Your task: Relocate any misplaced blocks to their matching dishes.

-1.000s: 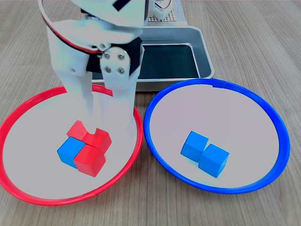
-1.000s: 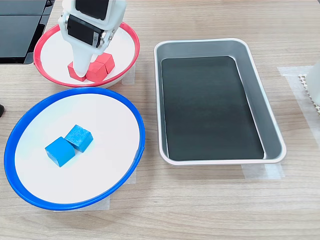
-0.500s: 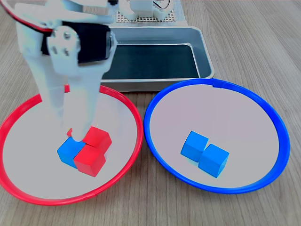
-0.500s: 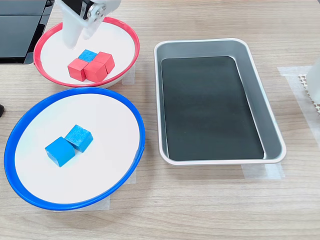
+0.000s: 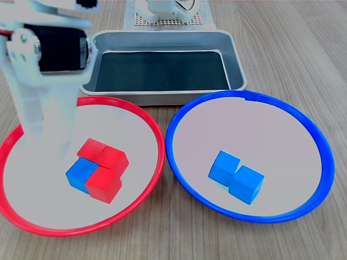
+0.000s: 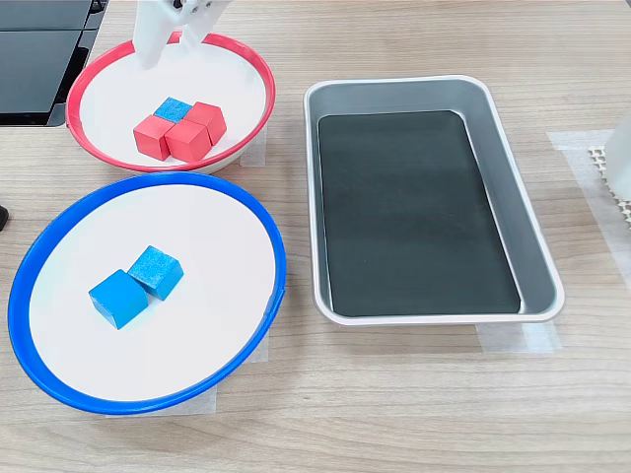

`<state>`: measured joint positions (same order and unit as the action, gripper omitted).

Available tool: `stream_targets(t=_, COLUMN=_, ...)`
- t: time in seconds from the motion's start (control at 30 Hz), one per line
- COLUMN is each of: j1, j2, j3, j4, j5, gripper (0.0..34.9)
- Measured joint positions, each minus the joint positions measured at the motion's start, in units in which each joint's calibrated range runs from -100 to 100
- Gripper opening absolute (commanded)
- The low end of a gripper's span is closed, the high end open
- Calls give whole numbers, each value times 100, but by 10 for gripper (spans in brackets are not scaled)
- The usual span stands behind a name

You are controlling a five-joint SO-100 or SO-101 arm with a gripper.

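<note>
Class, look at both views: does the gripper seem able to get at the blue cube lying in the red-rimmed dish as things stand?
Probably, though not cleanly. The gripper hangs just above the red-rimmed dish and nothing covers the blue cube. But red cubes press against two of its sides, leaving little room for a finger there.

Four cubes (image 5: 99, 169) in first exterior view's left dish (image 5: 32, 219), two cubes (image 5: 237, 176) in right dish (image 5: 303, 124), tray (image 5: 162, 93) behind
</note>
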<state>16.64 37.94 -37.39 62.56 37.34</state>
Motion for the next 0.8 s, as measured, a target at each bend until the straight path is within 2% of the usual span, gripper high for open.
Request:
stream_targets(t=0.37, j1=9, j2=742, j3=-926, j4=-294, j5=10, gripper=148)
stream_targets(t=0.8, j1=-18, j2=1492, j3=-2305, j4=163, j5=313, gripper=153)
